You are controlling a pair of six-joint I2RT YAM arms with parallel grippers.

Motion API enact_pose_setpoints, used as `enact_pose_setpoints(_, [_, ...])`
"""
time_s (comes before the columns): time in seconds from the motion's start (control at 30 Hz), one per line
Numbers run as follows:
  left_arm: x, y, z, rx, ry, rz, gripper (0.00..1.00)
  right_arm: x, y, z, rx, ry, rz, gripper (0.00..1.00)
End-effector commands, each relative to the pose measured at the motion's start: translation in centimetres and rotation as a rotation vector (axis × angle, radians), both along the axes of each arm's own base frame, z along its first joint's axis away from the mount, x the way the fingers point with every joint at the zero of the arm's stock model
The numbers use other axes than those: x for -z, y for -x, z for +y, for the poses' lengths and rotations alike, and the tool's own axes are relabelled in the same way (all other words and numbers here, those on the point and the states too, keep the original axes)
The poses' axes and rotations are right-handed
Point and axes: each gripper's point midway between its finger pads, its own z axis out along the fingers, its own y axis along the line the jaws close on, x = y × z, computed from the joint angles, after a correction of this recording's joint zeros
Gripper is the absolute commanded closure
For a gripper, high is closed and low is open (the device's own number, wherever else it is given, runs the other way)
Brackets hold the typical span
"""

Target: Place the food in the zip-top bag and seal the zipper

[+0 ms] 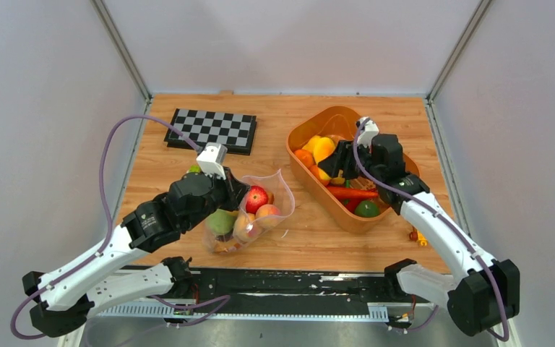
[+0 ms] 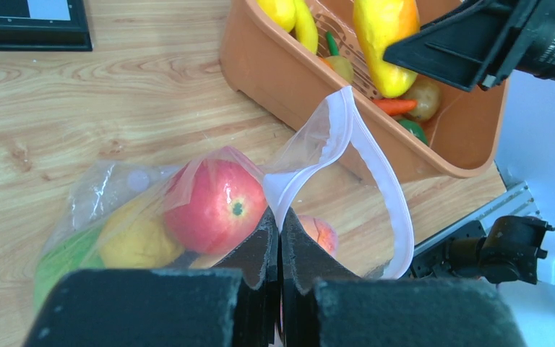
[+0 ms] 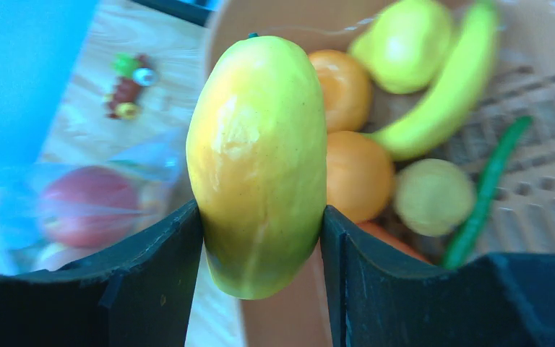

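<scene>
L fingers pinch bag rim; R fingers grip yellow fruit over tub.

A robot lab cell: pale walls on metal posts box in a wooden table, checkerboard upper left, left arm and right arm bolted at the bottom.

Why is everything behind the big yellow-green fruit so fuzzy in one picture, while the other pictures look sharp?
Right wrist view: focus sits on the close yellow-green fruit, so the banana and zip-top bag behind blur. Left wrist view: crisp, with a glint on the red apple. Top external view: even light, soft shadows.
</scene>
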Motion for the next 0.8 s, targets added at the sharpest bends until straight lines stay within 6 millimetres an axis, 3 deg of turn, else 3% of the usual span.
enact_pose_setpoints(0.0, [-1.5,-0.3,-0.5,-0.007,0.060,-0.027,0.97,-6.2,3.3,4.7,-0.219,-0.321,-0.028,0.71])
enact_pose_setpoints(0.17, [-1.4,-0.4,-0.9,0.003,0.059,-0.022,0.97,-9.7,8.0,6.9,-0.453,-0.369,-0.110,0.69])
enact_pose_setpoints(0.4, [-1.5,-0.5,-1.5,0.019,0.061,-0.021,0.97,-11.2,13.5,9.9,-0.718,-0.327,-0.183,0.68])
enact_pose_setpoints(0.57, [-2.0,-0.5,-1.4,0.017,0.064,-0.029,0.97,-10.6,15.1,12.1,-0.804,-0.256,-0.180,0.68])
enact_pose_setpoints(0.77, [-2.1,-0.3,-1.2,0.021,0.063,-0.030,0.97,-8.8,14.6,13.9,-0.784,-0.133,-0.145,0.68])
